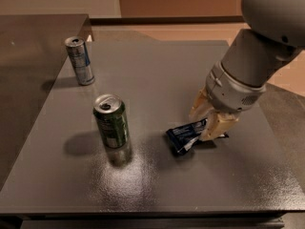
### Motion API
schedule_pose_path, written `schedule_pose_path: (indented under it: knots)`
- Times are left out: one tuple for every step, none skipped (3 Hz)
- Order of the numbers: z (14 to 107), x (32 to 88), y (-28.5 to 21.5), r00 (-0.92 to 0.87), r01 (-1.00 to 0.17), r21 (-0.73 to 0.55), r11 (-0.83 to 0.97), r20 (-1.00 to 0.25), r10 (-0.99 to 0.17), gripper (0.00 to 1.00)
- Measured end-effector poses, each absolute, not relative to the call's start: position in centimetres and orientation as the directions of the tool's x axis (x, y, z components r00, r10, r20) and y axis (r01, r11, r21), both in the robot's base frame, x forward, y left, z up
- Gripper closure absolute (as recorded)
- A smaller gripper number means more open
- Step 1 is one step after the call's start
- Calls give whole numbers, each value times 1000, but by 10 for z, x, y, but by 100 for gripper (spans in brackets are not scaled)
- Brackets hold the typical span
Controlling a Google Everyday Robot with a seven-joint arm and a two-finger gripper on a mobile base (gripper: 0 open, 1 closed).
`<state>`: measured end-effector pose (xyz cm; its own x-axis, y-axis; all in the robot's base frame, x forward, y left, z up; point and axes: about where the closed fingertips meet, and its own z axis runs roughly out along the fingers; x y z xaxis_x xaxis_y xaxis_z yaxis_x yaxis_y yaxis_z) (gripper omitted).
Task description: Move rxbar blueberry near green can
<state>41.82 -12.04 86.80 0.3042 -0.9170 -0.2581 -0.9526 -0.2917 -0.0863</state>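
Note:
The rxbar blueberry (183, 134) is a dark navy wrapper with a white patch, lying low over the grey table right of centre. My gripper (206, 126) is shut on its right end, with tan fingers (215, 125) on either side. The green can (111, 122) stands upright to the left of the bar, about a can's width away. The bar's right tip sticks out past the fingers.
A slimmer silver-and-blue can (80, 61) stands upright at the table's back left. The grey table (157, 70) ends at a front edge near the bottom. A darker surface (28, 46) adjoins on the left. My large grey arm (262, 56) fills the upper right.

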Motion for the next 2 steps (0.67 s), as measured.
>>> schedule_pose_path:
  knots:
    - [856,412,-89,340,-941,-89,-328,-251,-907,100]
    - [846,416,-63,355,-935,-94,-342,-240,-904,100]
